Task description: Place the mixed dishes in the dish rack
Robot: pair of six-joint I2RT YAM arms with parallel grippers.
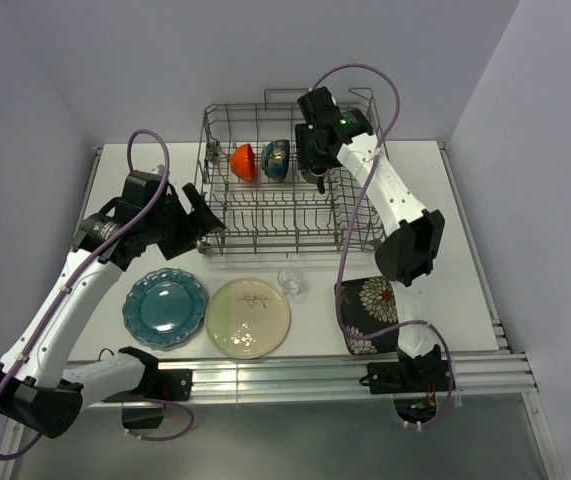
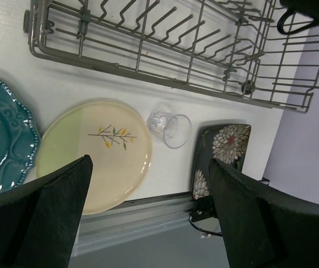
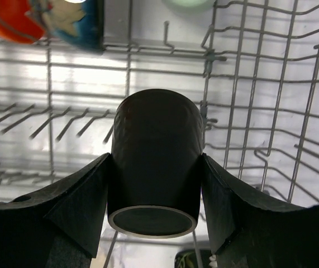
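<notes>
The dish rack (image 1: 265,247) stands at the back of the table. A red-orange bowl (image 1: 243,161) and a dark bowl (image 1: 276,160) sit on edge inside it. My right gripper (image 3: 155,160) is shut on the brown mug (image 3: 153,139), base toward the camera, above the rack's wires (image 3: 282,84); a pale green cup (image 3: 188,3) shows at the top edge. My left gripper (image 2: 149,163) hangs open and empty by the rack's front left corner. Below it lie the teal plate (image 2: 3,139), cream plate (image 2: 92,156), clear glass (image 2: 170,129) and black floral plate (image 2: 220,148).
The dishes lie in a row between the rack and the metal rail (image 1: 295,372) at the table's near edge. Walls close in the table at the back and on both sides. The right arm (image 1: 390,200) reaches over the rack's right side.
</notes>
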